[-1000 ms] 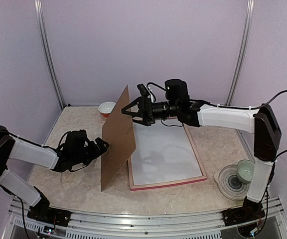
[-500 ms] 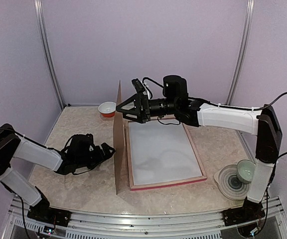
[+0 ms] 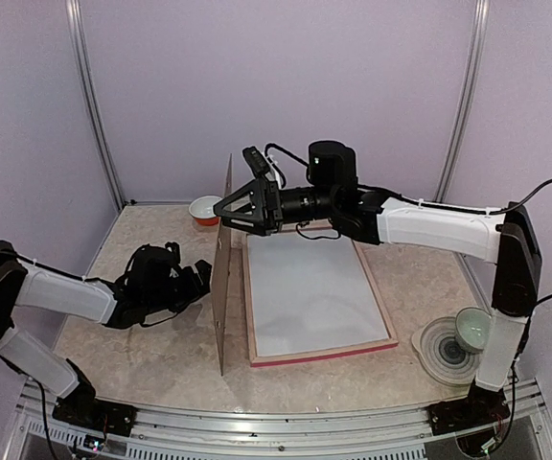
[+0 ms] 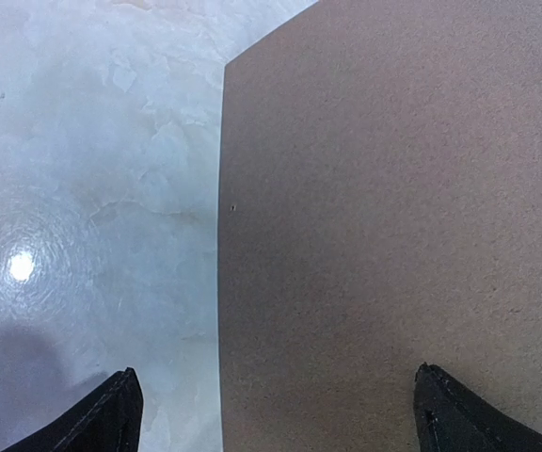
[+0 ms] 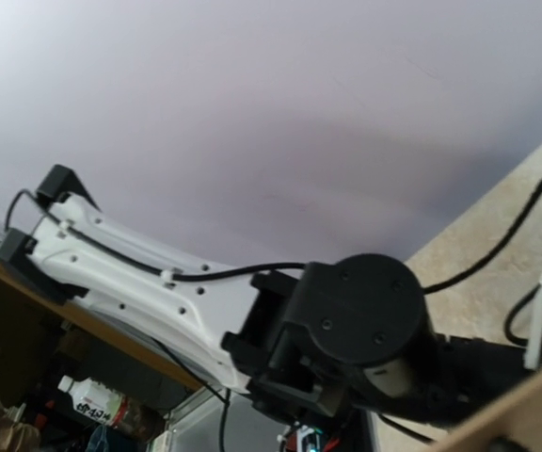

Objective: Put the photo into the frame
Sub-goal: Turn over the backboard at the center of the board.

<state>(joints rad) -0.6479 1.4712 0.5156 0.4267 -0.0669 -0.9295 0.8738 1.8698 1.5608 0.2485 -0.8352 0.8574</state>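
At the centre of the bench (image 3: 142,355), reaching toward 4 o'clock, the frame (image 3: 324,356) is laid flat, its pink rim seen along the near edge. A white sheet (image 3: 310,292) fills its opening; whether this sheet is the photo lying face down cannot be told.

Just at 9 o'clock of the frame, a brown board (image 3: 221,307) is stood on edge, almost upright, and is seen nearly edge-on from above.

The right end effector (image 3: 222,218) is held at the upper part of the board with its jaws spread wide and nothing gripped. Whether a finger touches the board cannot be told.

The left end effector (image 3: 197,280) is placed low at 9 o'clock of the board, facing its outer face. Its jaws are also wide apart and hold nothing. In the left wrist view the board (image 4: 393,217) fills the right side, and the two black fingertips (image 4: 111,414) are seen at the bottom.

A red bowl (image 3: 204,208) is set at 11 o'clock. At 4 o'clock a pale bowl (image 3: 470,329) is stood on a glass plate (image 3: 439,355).
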